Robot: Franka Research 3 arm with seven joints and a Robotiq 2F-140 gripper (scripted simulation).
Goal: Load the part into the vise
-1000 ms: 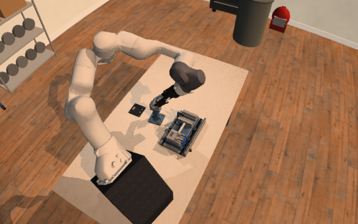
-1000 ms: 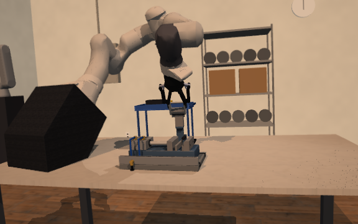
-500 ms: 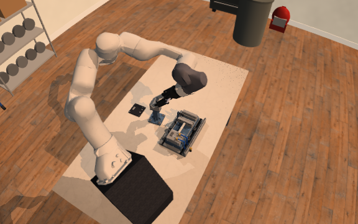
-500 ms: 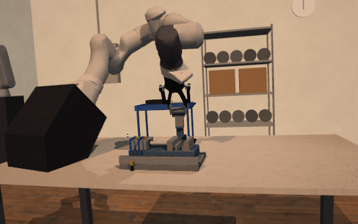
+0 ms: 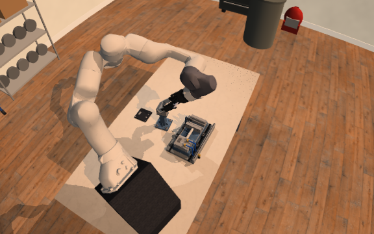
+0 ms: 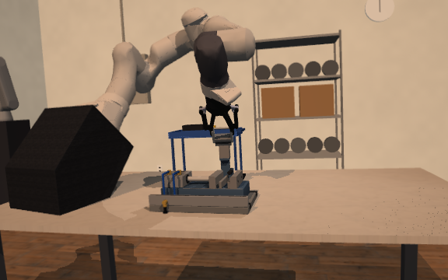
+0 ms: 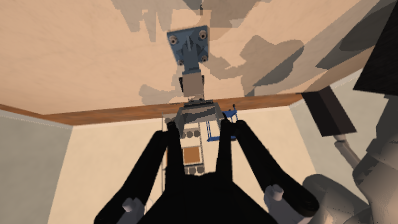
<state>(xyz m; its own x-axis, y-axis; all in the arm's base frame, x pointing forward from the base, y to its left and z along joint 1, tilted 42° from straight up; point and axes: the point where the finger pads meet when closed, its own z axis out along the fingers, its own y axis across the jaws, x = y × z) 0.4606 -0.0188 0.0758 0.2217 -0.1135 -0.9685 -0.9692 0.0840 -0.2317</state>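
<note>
Pincer [image 6: 220,130] is pinching the part [image 6: 222,136], fingers pressed on its two sides, right at the top of the V-block [image 5: 163,123]. From the exterior view the part sits at or just above the V-block's cradle; can't tell if it's touching or already lifted free. In the wrist view the part [image 7: 199,116] shows between the fingertips, with the V-block's blue base plate [image 7: 189,44] beyond it on the surface [image 5: 226,97].

Infeed plate [image 5: 143,114] just beside the V-block, on the side away from the vise, has nothing on it. Vise [image 5: 191,137] is on the V-block's other side, near but apart, jaws standing open; low bars and work stop too small to make out.

Step in hand, as I judge it: the regrip at the V-block, part taken in a new hold with the wrist tilted over. Slot side not visible, so can't confirm it faces down.

Next move calls for lifting the part off the V-block, carrying it over to the vise, lowering it flat onto the bars, then pushing it to the fixed jaw and the stop.
</note>
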